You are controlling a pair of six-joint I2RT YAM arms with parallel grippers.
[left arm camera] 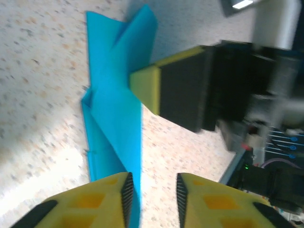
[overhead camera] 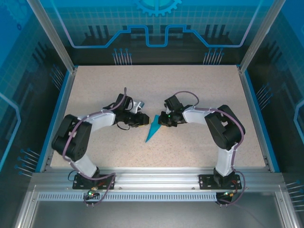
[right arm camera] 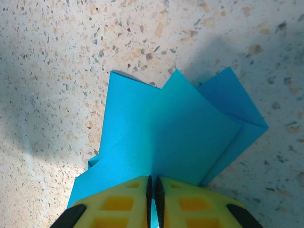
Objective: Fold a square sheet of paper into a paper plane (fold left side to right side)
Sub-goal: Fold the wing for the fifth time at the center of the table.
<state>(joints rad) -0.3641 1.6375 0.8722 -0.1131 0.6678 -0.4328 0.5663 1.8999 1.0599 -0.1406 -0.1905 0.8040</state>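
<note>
Cyan-blue thin paper, already a slim pointed paper plane (overhead camera: 153,129), lies mid-desk in the top view on the speckled beige stone-look desk (overhead camera: 95,85), with its nose toward the near-left and its tail between the tips of the two black arms. The left jaws sit just beside the tail's left edge, the right jaws at its right edge. Judged step: late folding, setting the wings along the centre crease. Left wrist view: its own yellow jaws stand apart with bare desk in the gap, gripping nothing; the plane's long edge runs down beside the left-hand one. A yellow pad (left arm camera: 145,88) on a black finger of the right arm meets the paper near its tail end. The paper looks matte and crisp, its layers lifting slightly; the picture is somewhat blurred. Right wrist view: the jaws are clenched to a hairline with cyan sheet pinched between them, so they are grasping the plane at its tail. The flaps fan out in three sharp peaks, and one folded edge stands off the desk at right. Next move, as I judge it: the left jaws take or press the free wing while the right hold keeps firm; paper this thin will slip or crumple if dragged.
</note>
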